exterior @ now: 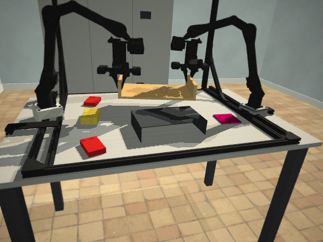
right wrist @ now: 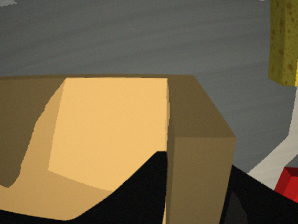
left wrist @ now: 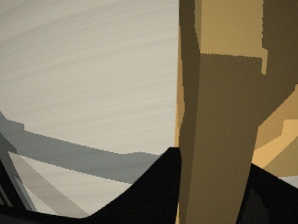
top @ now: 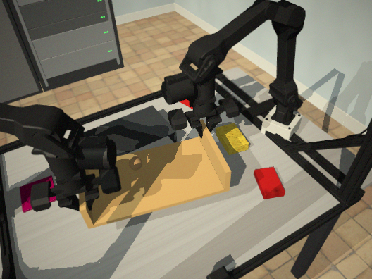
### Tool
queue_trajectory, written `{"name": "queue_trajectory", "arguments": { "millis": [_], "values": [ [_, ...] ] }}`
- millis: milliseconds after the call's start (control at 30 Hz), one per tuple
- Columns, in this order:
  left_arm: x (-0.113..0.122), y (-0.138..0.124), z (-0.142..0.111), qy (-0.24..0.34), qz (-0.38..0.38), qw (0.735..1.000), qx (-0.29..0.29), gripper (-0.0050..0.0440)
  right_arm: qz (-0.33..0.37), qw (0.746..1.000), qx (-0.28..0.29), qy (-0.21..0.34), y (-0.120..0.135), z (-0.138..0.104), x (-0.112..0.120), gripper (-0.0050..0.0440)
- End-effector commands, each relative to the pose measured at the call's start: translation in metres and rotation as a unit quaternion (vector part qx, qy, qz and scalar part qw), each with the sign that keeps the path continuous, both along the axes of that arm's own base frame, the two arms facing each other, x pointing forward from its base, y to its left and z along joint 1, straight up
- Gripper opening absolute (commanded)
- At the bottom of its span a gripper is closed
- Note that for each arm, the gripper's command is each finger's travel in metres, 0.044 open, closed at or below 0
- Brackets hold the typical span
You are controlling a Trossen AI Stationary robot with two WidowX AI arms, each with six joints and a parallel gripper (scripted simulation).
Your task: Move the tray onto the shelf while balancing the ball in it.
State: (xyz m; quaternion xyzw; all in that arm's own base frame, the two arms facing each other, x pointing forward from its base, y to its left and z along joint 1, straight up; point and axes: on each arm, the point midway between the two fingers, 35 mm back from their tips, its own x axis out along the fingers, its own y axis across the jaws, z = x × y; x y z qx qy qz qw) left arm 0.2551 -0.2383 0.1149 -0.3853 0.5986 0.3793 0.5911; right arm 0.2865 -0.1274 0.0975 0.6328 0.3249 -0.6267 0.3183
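The light wooden tray (top: 176, 184) (exterior: 147, 96) is held level, apparently a little above the table. The brown ball (top: 135, 163) (exterior: 164, 89) rests on its floor, nearer the left arm's end. My left gripper (top: 82, 206) (exterior: 189, 80) (left wrist: 195, 157) is shut on one end wall of the tray. My right gripper (top: 205, 132) (exterior: 120, 85) (right wrist: 183, 161) is shut on the opposite end wall. The dark grey shelf (top: 144, 114) (exterior: 165, 117) stands beside the tray, lower and toward the exterior camera, and bears nothing. The ball is not visible in either wrist view.
A yellow sponge block (top: 232, 138) (exterior: 90, 116) (right wrist: 284, 45) and a red block (top: 269, 183) (exterior: 92, 101) lie near the right arm's end. Another red block (exterior: 92, 146) lies beyond the sponge. A magenta piece (top: 28, 197) (exterior: 227, 118) lies on the left arm's side. Black rails border the table.
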Motion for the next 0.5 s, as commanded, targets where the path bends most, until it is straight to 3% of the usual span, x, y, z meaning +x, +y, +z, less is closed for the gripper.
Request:
{"name": "queue_trajectory", "arguments": {
  "millis": [0,467],
  "values": [
    [0.0003,0.0026,-0.0003,-0.004,-0.001,1.000,0.012,0.0020,-0.001,1.000,-0.012,0.005,-0.0013,0.0019,-0.0004,0.0020],
    [0.0016,0.0074,0.0014,0.001,-0.001,1.000,-0.003,0.0020,-0.001,1.000,0.003,-0.003,-0.0057,0.0003,-0.0027,0.0020]
  ]
}}
